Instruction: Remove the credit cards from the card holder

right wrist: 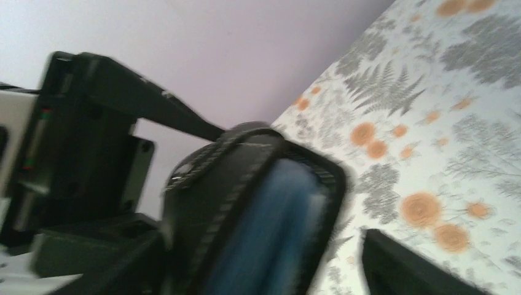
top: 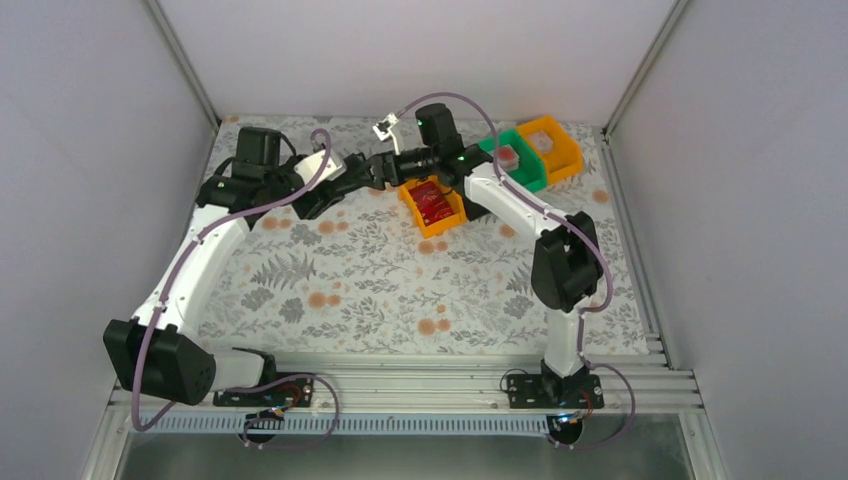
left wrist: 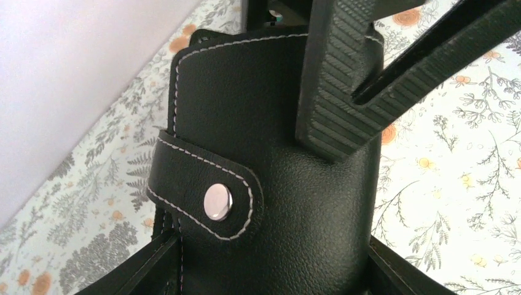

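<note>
Where the two arms meet over the far left of the floral table (top: 330, 290), the left gripper (top: 335, 188) and right gripper (top: 380, 167) sit tip to tip in the top view. The dark thing between them is too small to make out, and neither claw's opening can be read from here. An orange bin (top: 432, 205) with red contents lies just right of the right gripper. A green bin (top: 515, 160) and a second orange bin (top: 552, 145) stand further back right.

Left wrist view: the card holder (left wrist: 246, 123) fills the frame, upright, with a black grained cover and pale stitching. Its tab (left wrist: 206, 190) is fastened across the edge by a metal stud. The left gripper's fingers (left wrist: 144, 273) flank its lower end on both sides, clamped against it. One ribbed finger (left wrist: 341, 80) of the right gripper lies against the upper cover. Its partner is on the other side of the card holder, mostly hidden behind it; that claw is spread wide, gripping nothing.

Right wrist view, blurred: the card holder is seen edge-on, raised off the table, close beside one right finger with a clear gap to the other finger (right wrist: 418, 270). A blue band (right wrist: 276, 227) shows between its covers; card faces or lining, cannot tell.
</note>
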{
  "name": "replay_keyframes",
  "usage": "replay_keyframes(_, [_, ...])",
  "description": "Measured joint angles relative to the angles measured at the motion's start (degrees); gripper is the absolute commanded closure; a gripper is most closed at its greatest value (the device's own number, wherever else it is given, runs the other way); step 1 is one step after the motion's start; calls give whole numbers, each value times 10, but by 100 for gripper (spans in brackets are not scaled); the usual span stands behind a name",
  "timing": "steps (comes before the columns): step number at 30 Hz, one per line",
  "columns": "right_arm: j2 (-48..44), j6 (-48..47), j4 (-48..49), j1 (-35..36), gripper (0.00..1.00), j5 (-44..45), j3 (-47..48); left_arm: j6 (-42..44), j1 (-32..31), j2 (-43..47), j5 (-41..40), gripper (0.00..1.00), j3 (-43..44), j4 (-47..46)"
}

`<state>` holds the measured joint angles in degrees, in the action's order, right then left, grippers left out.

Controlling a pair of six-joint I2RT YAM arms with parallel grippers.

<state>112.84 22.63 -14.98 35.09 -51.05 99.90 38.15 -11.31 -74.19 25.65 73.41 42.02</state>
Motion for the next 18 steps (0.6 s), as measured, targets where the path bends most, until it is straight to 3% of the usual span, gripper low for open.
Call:
replay_keyframes(3, [3,0,-5,4,92,-29,5,2,-1,-2,-2,47,0,10])
replay_keyframes(4, [3,-2,-5,6,95,-36,8,3,-1,-3,-3,45,0,11])
replay_keyframes(5, [2,2,-7,7,96,-38,10,5,-1,-3,-4,38,0,10])
replay_keyframes(8, [-1,16,-24,8,96,-27,12,12,-4,-3,-15,2,0,8])
replay_keyframes(14, [-17,-49,-66,3,96,-11,4,3,15,1,31,0,54,62])
replay_keyframes(18, [-79,-93,-77,1,96,-8,-26,15,73,26,107,0,111,117])
